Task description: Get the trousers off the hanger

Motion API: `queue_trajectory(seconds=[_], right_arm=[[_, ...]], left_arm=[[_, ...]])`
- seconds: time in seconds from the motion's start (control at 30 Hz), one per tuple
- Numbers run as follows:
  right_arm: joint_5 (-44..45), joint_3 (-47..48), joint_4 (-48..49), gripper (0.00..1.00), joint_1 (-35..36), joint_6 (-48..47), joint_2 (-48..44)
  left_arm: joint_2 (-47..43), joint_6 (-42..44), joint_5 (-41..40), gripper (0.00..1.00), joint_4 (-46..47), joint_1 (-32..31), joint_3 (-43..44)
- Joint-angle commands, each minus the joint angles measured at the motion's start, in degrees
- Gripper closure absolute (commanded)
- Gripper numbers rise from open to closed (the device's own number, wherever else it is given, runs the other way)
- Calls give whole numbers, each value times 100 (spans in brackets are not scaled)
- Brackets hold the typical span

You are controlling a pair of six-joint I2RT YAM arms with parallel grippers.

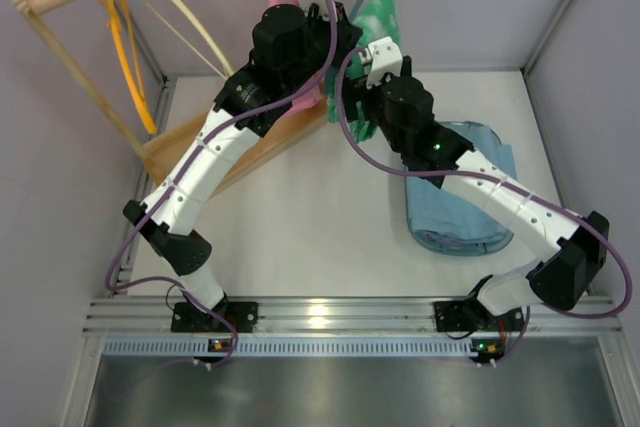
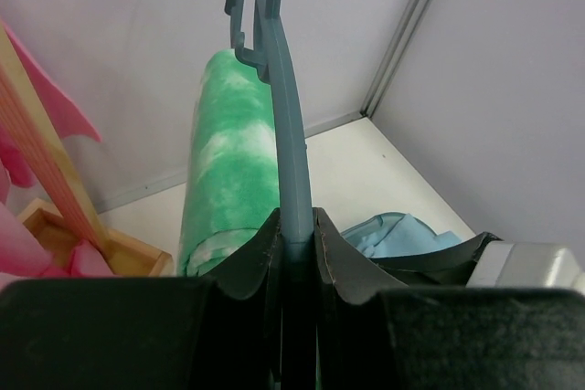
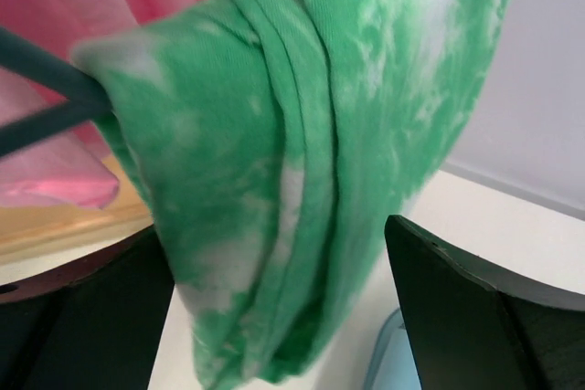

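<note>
Left hand point(image 2: 297, 230) clamped on the hanger point(image 2: 288, 116) at lower centre of frame; right hand point(image 3: 274, 235) spread apart either side of the hanging trousers point(image 3: 311, 116), mid-frame.

Trousers point(image 3: 302, 134) draped over the hanger point(image 2: 288, 125) at the back of my counter point(image 1: 300, 237), my left hand point(image 2: 297, 226) around the hanger's arm, my right hand point(image 3: 283, 299) flanking the trousers, folded cloth point(image 1: 450, 225) on the counter beneath my right arm point(image 1: 500, 192).

Light was bright and even from overhead, I saw soft shadows on the table point(image 1: 330, 217), small glare on the front rail point(image 1: 318, 320), trousers point(image 3: 302, 180) blurred in right wrist view, left wrist foreground dark
</note>
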Motion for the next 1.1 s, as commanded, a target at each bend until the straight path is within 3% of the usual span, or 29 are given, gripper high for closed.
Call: queue_trajectory(seconds=[0.0,0.1,0.23,0.27,0.33,0.47,0.7,0.9,1.07], right_arm=[[504,-62,353,17,86,-291,11],[182,-44,353,33,-1,-317,-15],[-110,-27,353,32,-72,-441,72],[-76,-18,353,30,-72,-441,125],[-40,0,642,16,-72,-423,292],[-32,210,783,12,-81,-449,564],[504,421,819,31,-81,-1221,733],[-83,45,801,39,-133,-1530,293],[4,70,827,42,-151,-1653,433]], left_arm=[[-452,80,7,100,1565,8,342],[-487,133,-37,100,1556,17,307],[-557,63,41,100,1556,17,263],[-584,10,50,100,1565,17,255],[-654,-60,59,100,1556,17,228],[-760,-69,-152,100,1539,17,158],[-874,19,-222,100,1521,17,44],[-927,63,-284,100,1521,61,-53],[-927,10,-170,100,1521,70,-71]])
